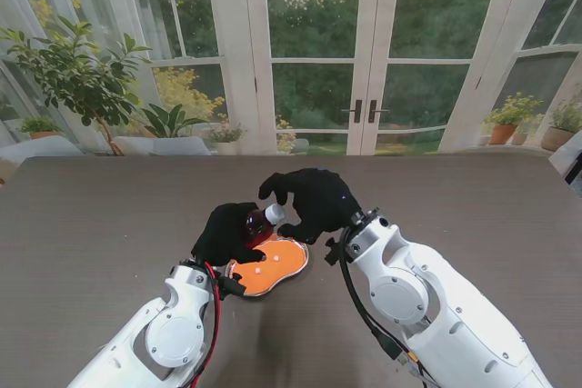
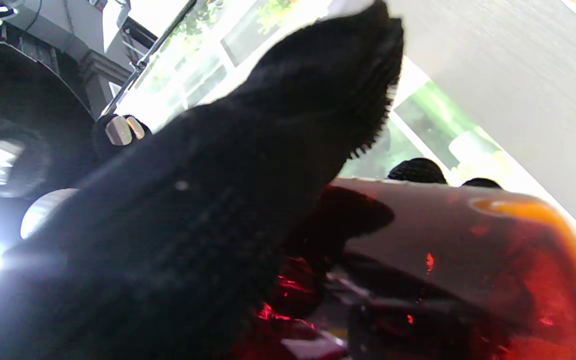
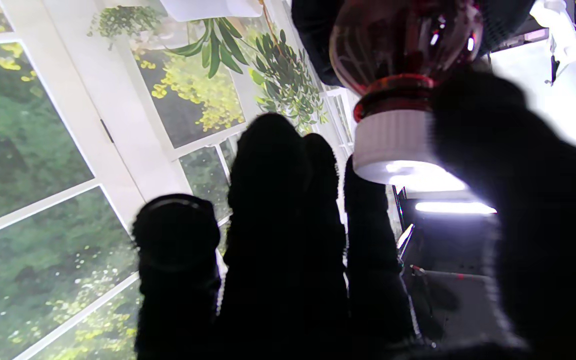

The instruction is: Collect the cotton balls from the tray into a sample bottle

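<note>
My left hand [image 1: 225, 233] grips the amber sample bottle [image 1: 257, 222] body above the orange tray [image 1: 289, 263]; right hand [image 1: 314, 201] fingers reach for its white cap [image 1: 274, 214], at 12 o'clock of tray. Glass likely slick, fragile; cotton balls [image 1: 261, 257] light, soft.

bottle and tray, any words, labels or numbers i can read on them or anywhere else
None can be read in any view.
Bottle: dark red glass, no label showing.
White cap: ribbed, no print.
Orange tray: plain, only small white cotton balls on it.
Both hands wear plain black gloves.
</note>
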